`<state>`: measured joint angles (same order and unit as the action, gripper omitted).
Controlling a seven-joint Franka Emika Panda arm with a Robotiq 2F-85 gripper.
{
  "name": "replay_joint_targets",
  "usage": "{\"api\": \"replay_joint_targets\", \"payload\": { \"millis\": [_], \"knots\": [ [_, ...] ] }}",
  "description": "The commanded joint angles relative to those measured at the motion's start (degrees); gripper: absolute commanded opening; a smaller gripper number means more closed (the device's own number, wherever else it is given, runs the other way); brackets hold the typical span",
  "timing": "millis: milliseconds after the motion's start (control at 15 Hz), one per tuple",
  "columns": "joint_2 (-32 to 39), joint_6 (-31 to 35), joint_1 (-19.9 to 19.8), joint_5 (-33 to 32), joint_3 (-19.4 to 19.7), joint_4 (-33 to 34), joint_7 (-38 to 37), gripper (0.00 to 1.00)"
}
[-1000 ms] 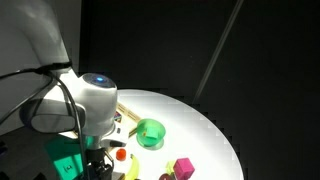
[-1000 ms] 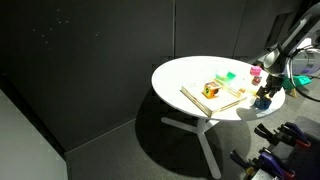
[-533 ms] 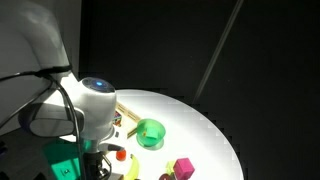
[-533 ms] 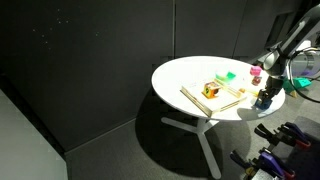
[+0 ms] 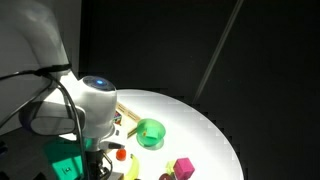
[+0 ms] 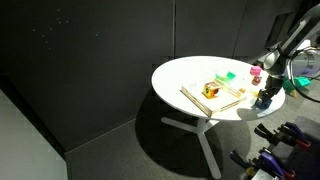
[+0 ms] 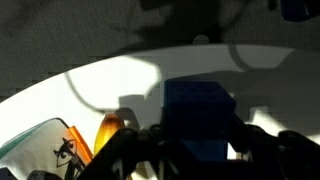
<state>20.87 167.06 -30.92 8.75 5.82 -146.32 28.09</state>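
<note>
- the arm has moved over the last second: the gripper has come down a little and closed partway, and nothing on the bench has shifted.
- the gripper stays low at the edge of the bench. my judgement is that the work at the block is moving on, not holding still.
- the blue block rests on the bench straight ahead of the wrist camera, in the gap between the two dark fingers.
- the fingers stand on either side of the block, but their tips are dark and blurred. i cannot tell whether they press on it or are just clear of it; they are set about half open.
- an orange piece lies just beside the block, close to one finger. it is the nearest thing that could be nudged.
- a mostly white thing with a green edge shows at the corner of the wrist view. what it is cannot be made out.
- farther in on the bench are a green cup, a pink block and a wooden tray, all well apart from the gripper.
- in an exterior view the arm's own bulk hides the blue block and part of the gripper.
</note>
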Motion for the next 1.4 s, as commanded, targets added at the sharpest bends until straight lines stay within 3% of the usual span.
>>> {"api": "replay_joint_targets", "payload": {
  "millis": [0, 733, 1333],
  "knots": [
    [-4.03, -3.62, 0.25, -2.18, 0.44, -1.15, -0.69, 0.30],
    [-13.37, -14.29, 7.32, -3.09, 4.37, 1.24, -2.03, 0.30],
    [-11.06, -16.69, 12.41, -3.91, 5.47, 9.33, -9.52, 0.30]
  ]
}}
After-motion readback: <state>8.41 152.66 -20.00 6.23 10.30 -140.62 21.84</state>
